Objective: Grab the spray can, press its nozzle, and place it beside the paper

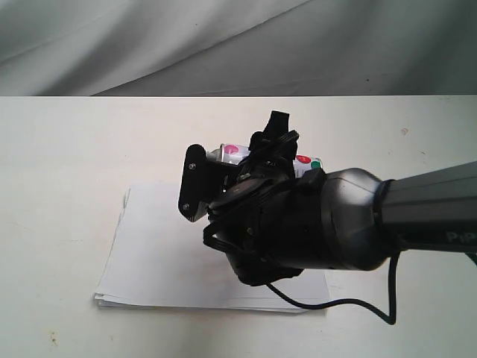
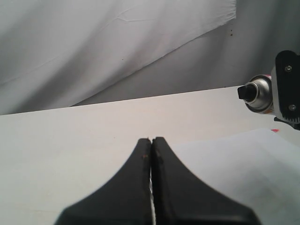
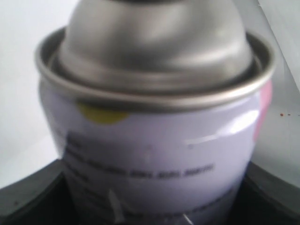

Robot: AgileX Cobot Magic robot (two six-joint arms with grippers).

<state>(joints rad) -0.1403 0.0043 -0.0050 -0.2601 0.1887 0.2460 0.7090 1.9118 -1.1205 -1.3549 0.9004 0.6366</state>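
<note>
My right gripper [image 1: 238, 168] is shut on the spray can [image 1: 231, 153], which it holds tipped on its side over the far part of the paper [image 1: 160, 253]. Red and green marks show on the can's right end. In the right wrist view the can [image 3: 159, 154] fills the frame, white label below its silver dome, dark fingers [image 3: 28, 197] on either side; the nozzle is cut off there. The left wrist view shows the can [image 2: 261, 93] at far right with its black nozzle [image 2: 244, 92] facing left, nothing touching it. My left gripper [image 2: 151, 139] is shut and empty, held back from the paper [image 2: 243, 164].
The white table [image 1: 59, 164] runs back to a grey cloth backdrop [image 1: 223, 45]. The right arm's thick grey body [image 1: 358, 216] and a black cable [image 1: 335, 302] hang over the paper's right half. The left arm is outside the exterior view.
</note>
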